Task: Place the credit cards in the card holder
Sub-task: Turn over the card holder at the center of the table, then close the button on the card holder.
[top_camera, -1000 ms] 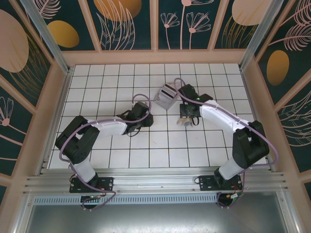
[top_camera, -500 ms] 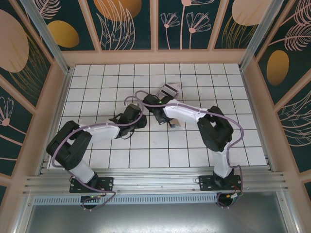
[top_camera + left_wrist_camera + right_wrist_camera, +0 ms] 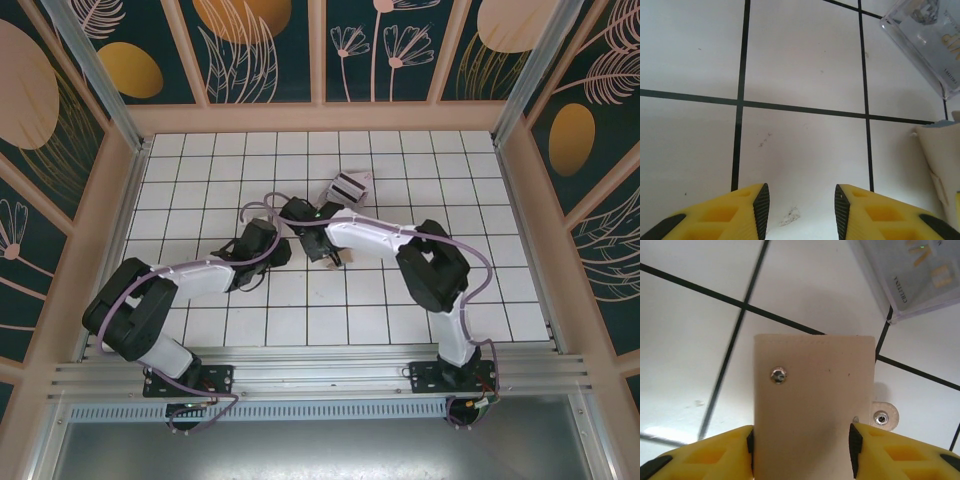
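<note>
At the bottom of the left wrist view we see the left gripper (image 3: 800,196); its yellow fingers are parted over bare white tile (image 3: 800,65) with nothing between them. At the bottom of the right wrist view the right gripper (image 3: 803,434) stands partly open astride the tan card holder (image 3: 815,385); the pouch seems to lie flat on the tile beneath the fingers rather than pinched, though we cannot be sure. Farther off, in the upper right of that frame, lie the credit cards (image 3: 920,275), just clear of the holder's corner.
</note>
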Controlling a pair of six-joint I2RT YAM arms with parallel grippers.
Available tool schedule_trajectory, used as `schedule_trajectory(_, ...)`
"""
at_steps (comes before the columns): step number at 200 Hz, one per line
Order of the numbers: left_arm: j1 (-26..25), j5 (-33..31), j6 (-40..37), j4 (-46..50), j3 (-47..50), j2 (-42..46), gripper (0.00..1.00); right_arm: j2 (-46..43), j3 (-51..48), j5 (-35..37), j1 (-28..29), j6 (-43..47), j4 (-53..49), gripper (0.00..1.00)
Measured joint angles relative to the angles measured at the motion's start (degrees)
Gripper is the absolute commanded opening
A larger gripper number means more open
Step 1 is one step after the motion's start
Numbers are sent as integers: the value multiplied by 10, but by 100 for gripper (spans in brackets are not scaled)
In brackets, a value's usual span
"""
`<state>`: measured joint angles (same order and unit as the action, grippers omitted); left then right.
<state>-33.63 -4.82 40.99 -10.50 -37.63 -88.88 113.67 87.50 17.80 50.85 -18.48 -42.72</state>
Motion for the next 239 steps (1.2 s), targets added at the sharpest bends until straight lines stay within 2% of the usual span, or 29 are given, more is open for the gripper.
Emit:
schedule_trajectory(30,0,19,0,-5,-2,0,44,-107,-51,-83,-45,-1,59,51)
schedule_trajectory(53,0,43,0,-8,-16,0,44,-196,-125,-177,-137,-13,130,45)
schedule_trajectory(69,0,64,-3,-13,-37,-4,44,-213,-171,-221,-203,-20,168,41)
schedule_trajectory(83,1,87,-5,-21,-61,-16,43,-202,-204,-245,-233,-20,186,38)
schedule_trajectory(145,-7,165,-17,-23,-142,-118,40,-137,-226,-346,-215,-14,219,26)
schedule_trajectory(210,-28,161,-61,51,-166,-137,35,-100,-226,-386,-204,-14,233,26)
schedule_trajectory(239,-28,153,-66,57,-162,-137,35,-96,-226,-390,-201,-15,234,19)
